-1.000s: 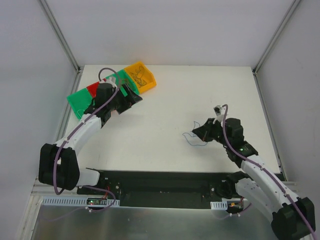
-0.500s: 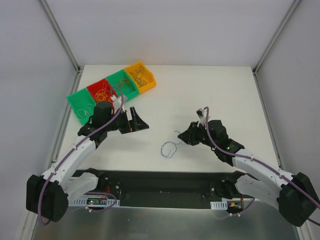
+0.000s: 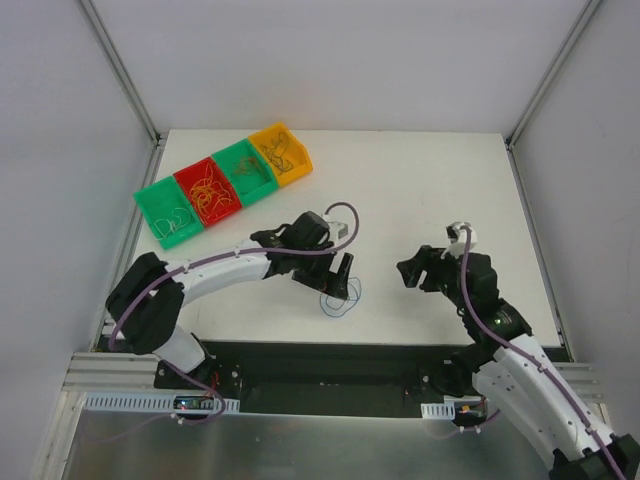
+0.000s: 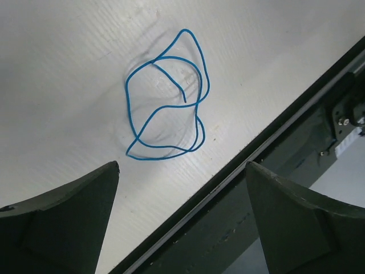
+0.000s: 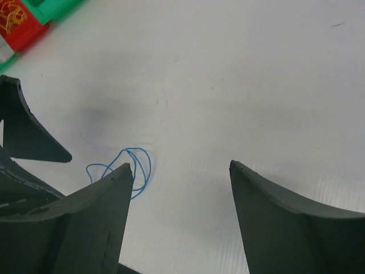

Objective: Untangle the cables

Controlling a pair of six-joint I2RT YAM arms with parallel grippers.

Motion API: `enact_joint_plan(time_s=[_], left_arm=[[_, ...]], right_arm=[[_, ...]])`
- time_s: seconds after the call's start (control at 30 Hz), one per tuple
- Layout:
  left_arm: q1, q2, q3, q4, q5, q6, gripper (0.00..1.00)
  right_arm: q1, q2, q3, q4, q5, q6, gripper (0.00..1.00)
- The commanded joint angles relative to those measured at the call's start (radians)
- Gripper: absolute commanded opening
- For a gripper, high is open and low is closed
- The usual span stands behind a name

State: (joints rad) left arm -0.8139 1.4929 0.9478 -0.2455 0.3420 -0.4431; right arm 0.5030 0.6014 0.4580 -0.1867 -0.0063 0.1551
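Hovering over the middle of the table, my left pincer [image 4: 182, 168] has its jaws spread wide with nothing between them. The blue wire [image 4: 168, 103] lies just ahead of the fingertips. It is flat on the white table [image 4: 63, 63], a loose loop crossing over itself, close to the front edge.

That's the big change. A second ago this arm was up at the bins, and now it has swung right across to the centre. The wire travelled too. My right pincer [image 5: 181, 168] had it pinched over on the right side, dragged it toward the middle and let go. Those jaws now stand open and empty, pulled back to the right, apart from the wire.

Further out, the row of bins [image 3: 150, 200] sits at the far left corner with the other cables [image 3: 207, 192] lying inside in small bundles. I can't see any clump out on the table itself.

My read: this is a handover. One strand is out on its own, the right arm is done with it, and the left is lined up to come down and take it, probably to a bin. The tricky part is pinching something that thin lying flat.
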Motion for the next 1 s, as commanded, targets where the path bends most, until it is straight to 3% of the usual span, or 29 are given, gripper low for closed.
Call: enact_joint_plan(time_s=[0.0, 0.27, 0.5, 0.6, 0.67, 0.87, 0.97], left_arm=[[-0.097, 0.105, 0.149, -0.118, -0.159, 0.116, 0.93], [-0.175, 0.320, 0.325, -0.248, -0.274, 0.219, 0.99], [-0.235, 0.464, 0.428, -0.304, -0.360, 0.257, 0.85], [-0.248, 0.506, 0.454, -0.316, -0.374, 0.250, 0.72], [-0.249, 0.514, 0.453, -0.316, -0.362, 0.242, 0.57], [-0.248, 0.478, 0.425, -0.285, -0.442, 0.271, 0.00], [-0.234, 0.461, 0.421, -0.241, -0.517, 0.268, 0.00]], right_arm=[[-0.096, -0.103, -0.080, -0.024, 0.017, -0.009, 0.71], [-0.164, -0.166, -0.157, 0.015, -0.037, 0.000, 0.71], [-0.173, -0.229, -0.231, 0.052, -0.009, 0.008, 0.71], [-0.175, -0.265, -0.249, 0.062, -0.017, 0.008, 0.71], [-0.178, -0.282, -0.265, 0.076, -0.012, 0.009, 0.71], [-0.178, -0.285, -0.286, 0.118, -0.020, 0.017, 0.71], [-0.178, -0.293, -0.294, 0.127, -0.018, 0.023, 0.71]])
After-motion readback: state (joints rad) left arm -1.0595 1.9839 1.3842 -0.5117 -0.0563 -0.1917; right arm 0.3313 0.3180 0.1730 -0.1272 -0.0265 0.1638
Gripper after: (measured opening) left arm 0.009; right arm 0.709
